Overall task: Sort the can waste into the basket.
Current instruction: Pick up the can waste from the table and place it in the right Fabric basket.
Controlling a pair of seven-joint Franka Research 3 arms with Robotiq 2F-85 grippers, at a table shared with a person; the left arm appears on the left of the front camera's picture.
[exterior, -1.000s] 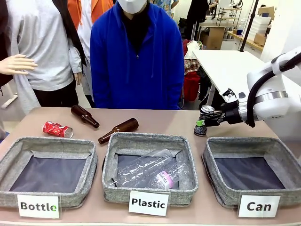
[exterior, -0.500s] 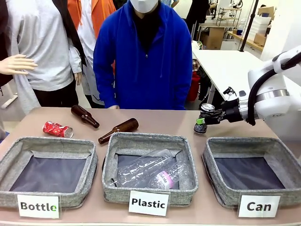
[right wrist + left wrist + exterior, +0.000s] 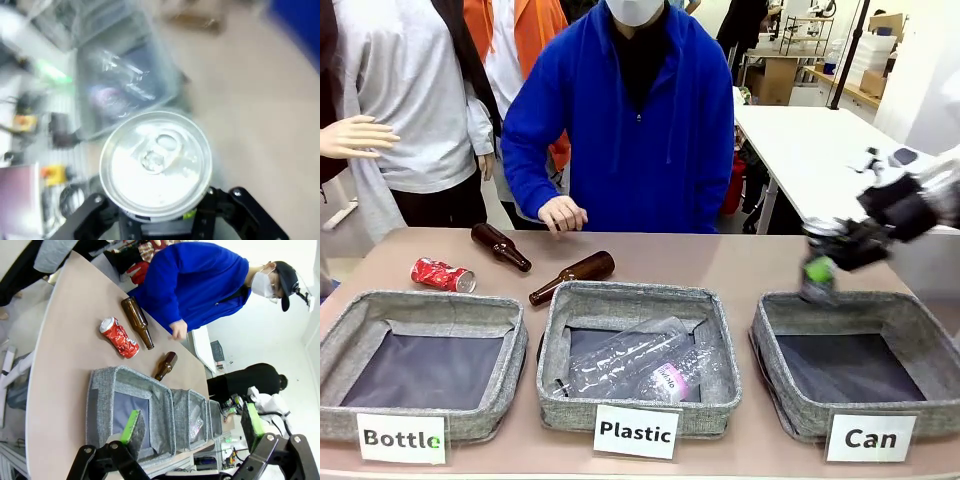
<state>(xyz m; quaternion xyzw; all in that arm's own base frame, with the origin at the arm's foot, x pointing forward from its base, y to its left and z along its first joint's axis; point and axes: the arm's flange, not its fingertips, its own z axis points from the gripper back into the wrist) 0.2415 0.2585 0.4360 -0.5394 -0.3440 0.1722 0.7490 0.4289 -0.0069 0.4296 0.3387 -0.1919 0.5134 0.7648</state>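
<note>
ROBOT SORTS CANS: The right end effector (image 3: 822,266), clamped shut on a dark drink can (image 3: 156,165), hangs blurred above the far-left rim of the "Can" basket (image 3: 910,306), whose lining lies bare. A red can (image 3: 443,274) waits on the desk (image 3: 720,265) behind the "Bottle" basket (image 3: 420,305). The left end effector (image 3: 192,422) stands wide open, holding nothing. By this showing, one can nears delivery and one remains.

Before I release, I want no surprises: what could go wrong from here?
The right hand holds the dark can over the Can basket's far rim, not its middle; dropped here, it may bounce out.
The red can lies towards the person's hand; reaching there risks contact.
</note>
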